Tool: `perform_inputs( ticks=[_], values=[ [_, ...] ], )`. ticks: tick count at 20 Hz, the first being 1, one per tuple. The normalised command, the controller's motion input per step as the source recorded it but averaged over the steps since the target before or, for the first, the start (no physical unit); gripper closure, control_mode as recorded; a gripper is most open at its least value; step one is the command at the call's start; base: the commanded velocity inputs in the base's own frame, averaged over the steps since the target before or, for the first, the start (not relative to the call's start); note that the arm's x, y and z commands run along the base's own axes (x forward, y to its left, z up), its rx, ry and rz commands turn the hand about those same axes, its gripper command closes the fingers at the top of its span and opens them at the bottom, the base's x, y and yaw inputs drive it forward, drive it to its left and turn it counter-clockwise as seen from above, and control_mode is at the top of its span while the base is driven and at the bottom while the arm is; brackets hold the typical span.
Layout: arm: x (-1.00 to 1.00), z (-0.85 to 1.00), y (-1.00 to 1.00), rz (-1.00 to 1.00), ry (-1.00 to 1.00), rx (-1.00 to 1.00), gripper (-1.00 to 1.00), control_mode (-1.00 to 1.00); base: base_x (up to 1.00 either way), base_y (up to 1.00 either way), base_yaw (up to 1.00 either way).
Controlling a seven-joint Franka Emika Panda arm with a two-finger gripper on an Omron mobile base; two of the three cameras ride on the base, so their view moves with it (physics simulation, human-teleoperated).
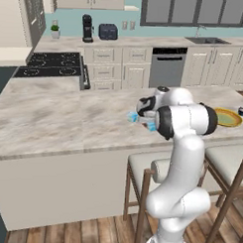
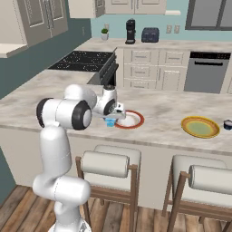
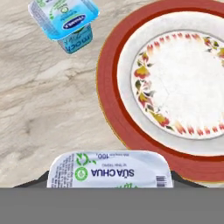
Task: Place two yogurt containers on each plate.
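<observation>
We start at the gripper (image 3: 109, 186): in the hand view its dark fingers (image 3: 33, 183) show as slivers on either side of a pale blue yogurt cup (image 3: 109, 170), whose printed foil lid lies between them at the bottom of the picture. The fingers seem to sit close against the cup's two ends, and though the view cuts them off, we can tell that they already pinch it.

Just beyond that cup lies the white plate with the red-orange rim (image 3: 109, 109), bare, with a ring of small floral marks round its centre. The cup is held beside the rim, above the marble counter (image 3: 43, 109), not on the plate. A second pale blue yogurt cup (image 3: 65, 22) stands farther off on the counter, also beside that plate and apart from it.

From the right base view we see the gripper (image 2: 113, 118) low over the counter at the near edge of the plate. Well to the right lies the yellow plate (image 2: 200, 127), and past it a dark yogurt cup (image 2: 227, 124) at the picture's edge.
</observation>
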Motion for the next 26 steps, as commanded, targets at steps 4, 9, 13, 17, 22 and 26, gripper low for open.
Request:
perform_inputs(
  ticks=[4,9,13,17,22,26],
  values=[
    [0.16,0.13,-0.51,-0.03,0.01,0.0,1.0,-1.0,0.0,0.0,0.0],
    [0.38,0.04,-0.28,0.0,0.02,0.01,1.0,-1.0,0.0,0.0,0.0],
    [0.39,0.0,-0.51,0.0,0.03,0.01,1.0,-1.0,0.0,0.0,0.0],
    [0.39,0.0,-0.51,0.0,0.04,0.01,1.0,-1.0,0.0,0.0,0.0],
    [0.23,-0.01,-0.41,0.0,0.05,0.0,1.0,-1.0,0.0,0.0,0.0],
    [0.09,-0.17,-0.21,0.0,0.02,0.0,1.0,-1.0,0.0,0.0,0.0]
  ],
)
